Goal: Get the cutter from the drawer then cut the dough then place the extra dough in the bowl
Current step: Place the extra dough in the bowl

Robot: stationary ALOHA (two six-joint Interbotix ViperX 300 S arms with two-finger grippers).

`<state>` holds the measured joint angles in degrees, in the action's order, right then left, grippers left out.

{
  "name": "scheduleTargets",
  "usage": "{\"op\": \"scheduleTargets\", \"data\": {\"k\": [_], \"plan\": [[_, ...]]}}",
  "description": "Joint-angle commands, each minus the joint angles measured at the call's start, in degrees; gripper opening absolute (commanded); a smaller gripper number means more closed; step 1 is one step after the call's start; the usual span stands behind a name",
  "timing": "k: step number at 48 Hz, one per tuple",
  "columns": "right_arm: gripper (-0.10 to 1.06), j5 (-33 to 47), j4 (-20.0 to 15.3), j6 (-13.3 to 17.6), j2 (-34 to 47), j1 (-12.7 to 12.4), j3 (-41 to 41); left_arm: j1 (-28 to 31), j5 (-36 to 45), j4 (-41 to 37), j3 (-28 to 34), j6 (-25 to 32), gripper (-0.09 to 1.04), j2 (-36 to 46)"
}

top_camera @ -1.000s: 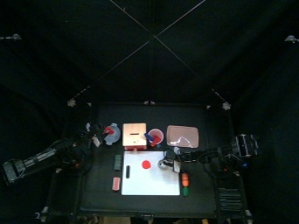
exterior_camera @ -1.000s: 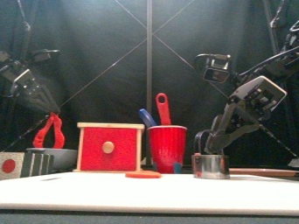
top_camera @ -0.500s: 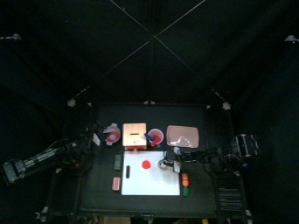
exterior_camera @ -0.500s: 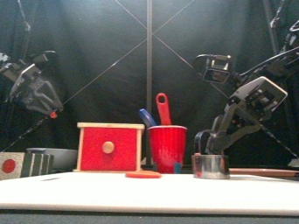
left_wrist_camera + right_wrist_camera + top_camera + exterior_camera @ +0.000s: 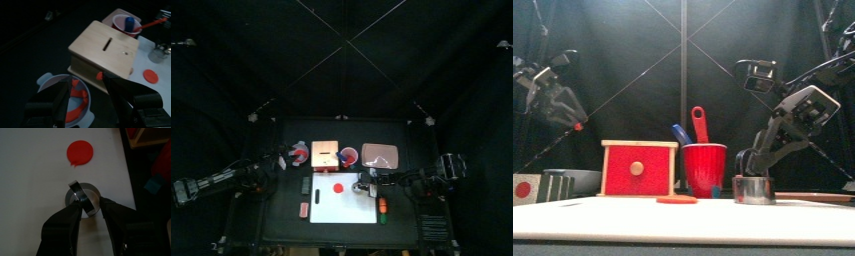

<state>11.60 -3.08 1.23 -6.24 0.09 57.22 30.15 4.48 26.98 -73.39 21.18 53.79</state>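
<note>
Top view: looking down on one white cutting board [image 5: 352, 208] at the lower middle. Carrying on it one flat red dough disc [image 5: 337, 186] and, just right of that, one round metal cutter [image 5: 368, 188]. Reaching the cutter from the right with the right gripper [image 5: 373, 185]. Lining up above the board, left to right, one blue-grey bowl [image 5: 295, 156], one wooden box [image 5: 326, 153], one red cup [image 5: 348, 153] and one pink tray [image 5: 381, 154]. Hanging the left gripper [image 5: 285, 160] by the bowl's left side. Resting all of it on a black table [image 5: 278, 200], with black curtains [image 5: 342, 60] filling the upper half.

Front view: standing the cutter [image 5: 754, 189] at the lower right, under the right gripper [image 5: 751, 172]. Showing the disc [image 5: 676, 199] at lower centre, the box [image 5: 637, 168] with its red drawer front, and the cup [image 5: 704, 168] holding two toy knives, one blue knife [image 5: 679, 133] and one red knife [image 5: 699, 122]. Raising the left gripper [image 5: 573, 122] at the upper left, well above the table.

Left wrist view: spreading the left gripper [image 5: 87, 82] wide, holding nothing, above the bowl [image 5: 47, 82]. Keeping in the bowl one red dough ring [image 5: 79, 97].

Right wrist view: pinching the cutter [image 5: 83, 195] by its rim with the right gripper [image 5: 87, 205], on the white board [image 5: 33, 173], near the disc [image 5: 80, 149].
</note>
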Motion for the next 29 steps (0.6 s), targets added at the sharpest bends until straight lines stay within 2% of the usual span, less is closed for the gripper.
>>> {"op": "scheduleTargets", "data": {"k": [1,17,29], "plan": [[0.73,0.00,0.00,0.00,-1.67,0.09,-1.41,-6.68,-0.97,-1.49,2.46,-0.18,0.87,-0.18],[0.73,-0.09,0.09,-0.18,-1.67,0.18,-1.93,-18.37,-4.83,-1.58,2.55,-0.18,0.87,-0.18],[0.73,0.00,0.09,-0.35,-1.67,0.00,-2.11,-21.36,-5.19,-0.44,2.02,-0.53,0.87,-0.53]]}}
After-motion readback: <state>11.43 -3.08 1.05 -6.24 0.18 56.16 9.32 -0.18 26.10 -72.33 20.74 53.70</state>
